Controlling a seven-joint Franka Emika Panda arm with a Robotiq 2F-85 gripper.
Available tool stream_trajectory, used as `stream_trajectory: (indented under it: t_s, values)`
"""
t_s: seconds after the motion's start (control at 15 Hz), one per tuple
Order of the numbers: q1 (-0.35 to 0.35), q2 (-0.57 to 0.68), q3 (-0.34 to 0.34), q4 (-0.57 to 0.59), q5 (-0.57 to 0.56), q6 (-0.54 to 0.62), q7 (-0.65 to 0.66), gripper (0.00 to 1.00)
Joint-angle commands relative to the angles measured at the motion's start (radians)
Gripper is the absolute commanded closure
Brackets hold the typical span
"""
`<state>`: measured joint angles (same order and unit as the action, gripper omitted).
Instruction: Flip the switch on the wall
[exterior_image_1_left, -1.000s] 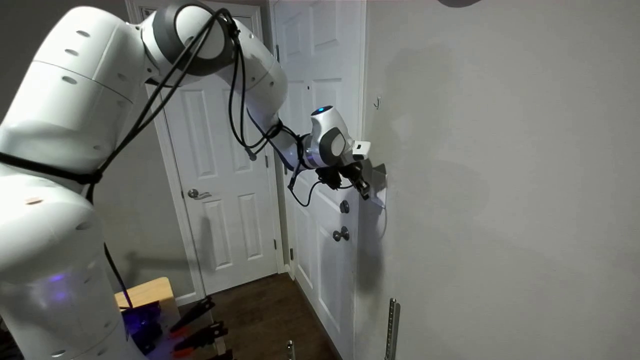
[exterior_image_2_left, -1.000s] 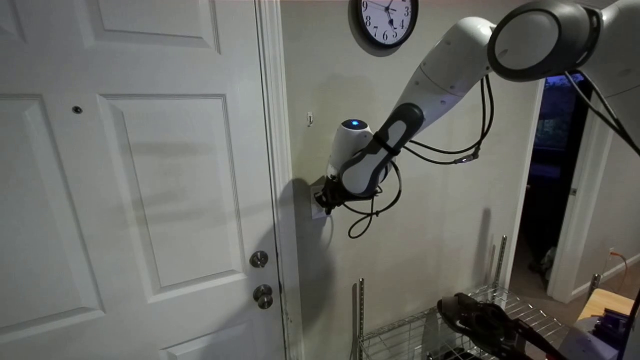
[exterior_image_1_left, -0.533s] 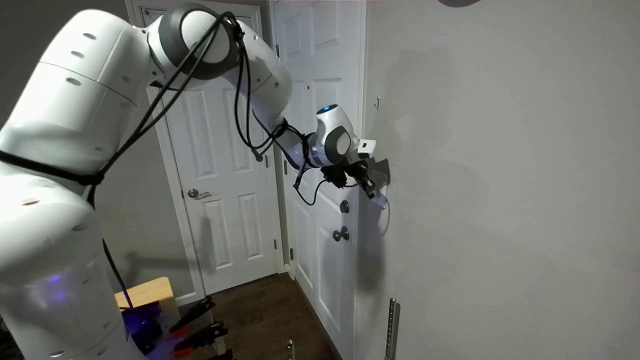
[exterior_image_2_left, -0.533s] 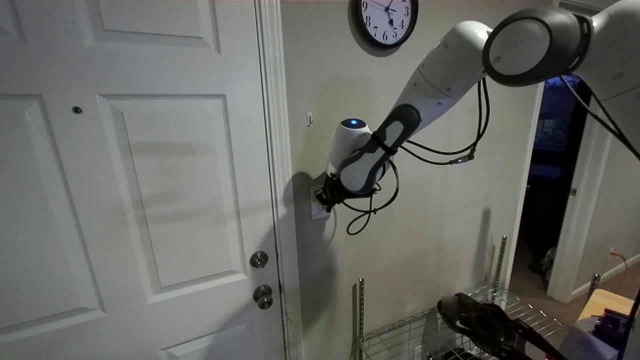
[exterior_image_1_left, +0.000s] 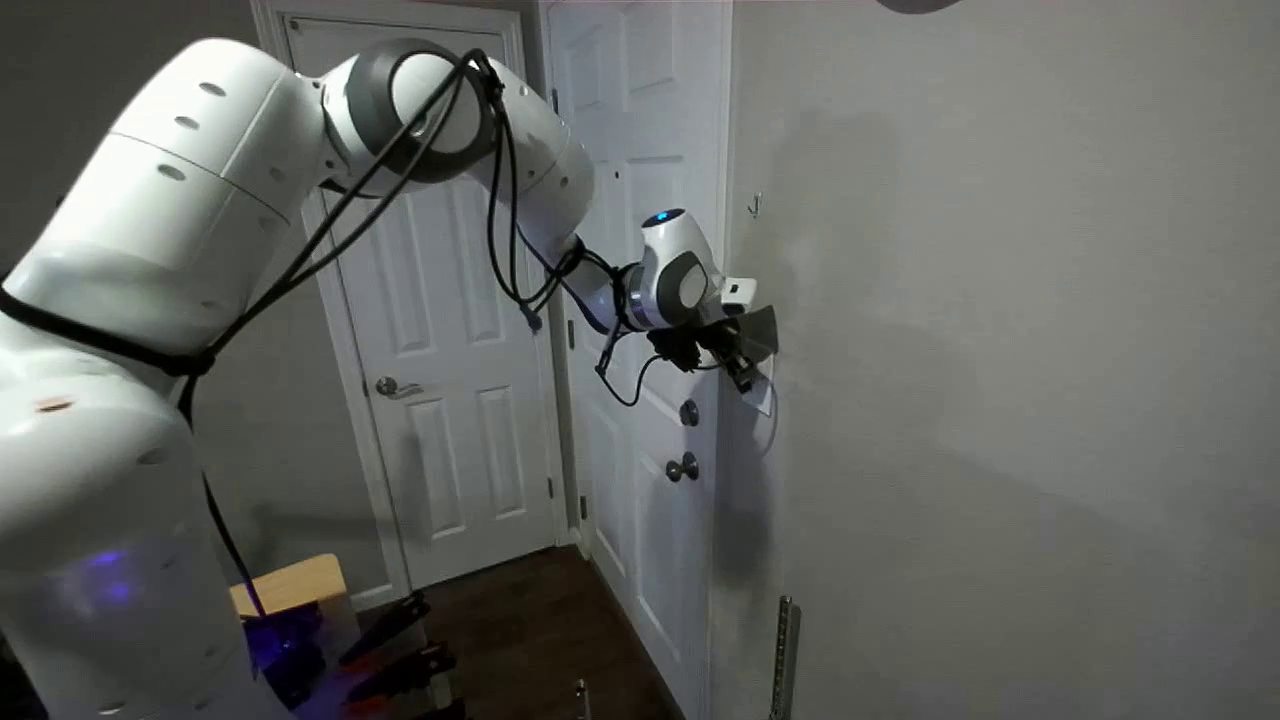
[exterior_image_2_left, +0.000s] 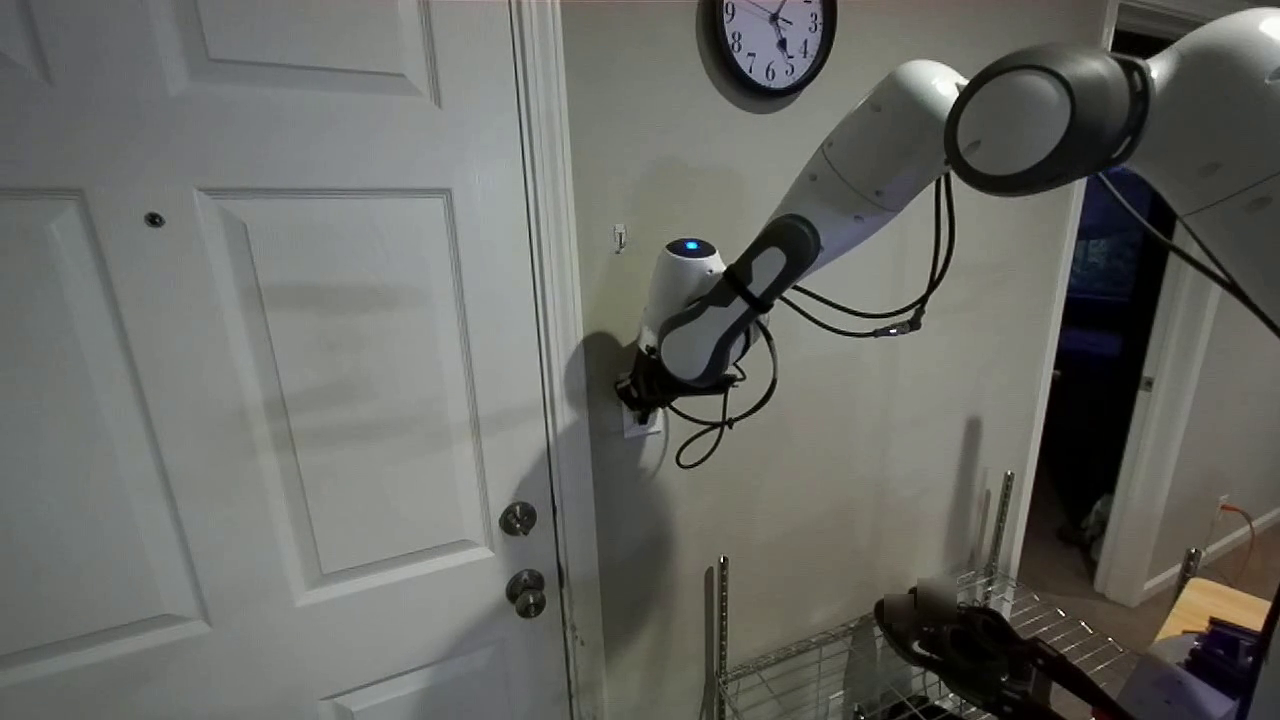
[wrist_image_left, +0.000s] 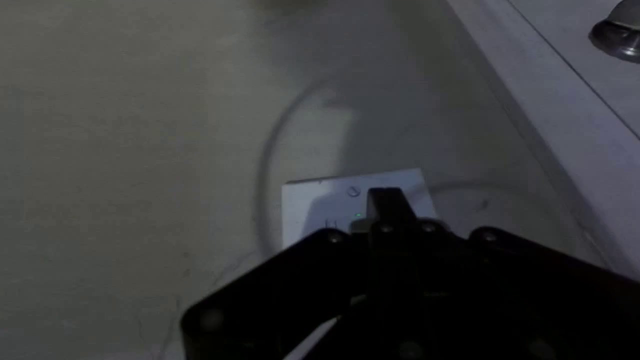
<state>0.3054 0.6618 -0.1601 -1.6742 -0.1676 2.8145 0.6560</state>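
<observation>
The switch is a white plate on the wall, partly hidden behind my gripper in both exterior views (exterior_image_1_left: 763, 394) (exterior_image_2_left: 642, 426). In the wrist view the switch (wrist_image_left: 307, 200) shows its top part with a screw and a small green light; the rest is behind the fingers. The wall (exterior_image_1_left: 1000, 350) is plain pale grey. My gripper (wrist_image_left: 387, 197) is shut with its fingertips together and nothing seen between them. The fingertips are over the plate's upper part in the wrist view. The gripper also shows in both exterior views (exterior_image_1_left: 743, 382) (exterior_image_2_left: 643, 412). I cannot tell whether it touches the plate.
A white panelled door (exterior_image_2_left: 330, 380) with a round knob (exterior_image_2_left: 526, 593) and a lock (exterior_image_2_left: 517, 518) stands beside the switch. A small hook (exterior_image_2_left: 619, 238) and a clock (exterior_image_2_left: 775, 45) are above. A wire shelf (exterior_image_2_left: 800, 670) with black tools (exterior_image_2_left: 970, 640) stands below the arm.
The arm's upper links have lowered toward the wall. The gripper has moved slightly toward the door. The room's lower part looks dimmer in an exterior view.
</observation>
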Motion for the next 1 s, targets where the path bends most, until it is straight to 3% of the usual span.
stream_trajectory:
  t_s: [0.0, 0.93]
  values:
    - [-0.010, 0.027, -0.005, 0.052, 0.031, -0.028, -0.035, 0.99]
    - [-0.013, -0.067, 0.011, -0.065, 0.053, -0.029, -0.029, 1.00]
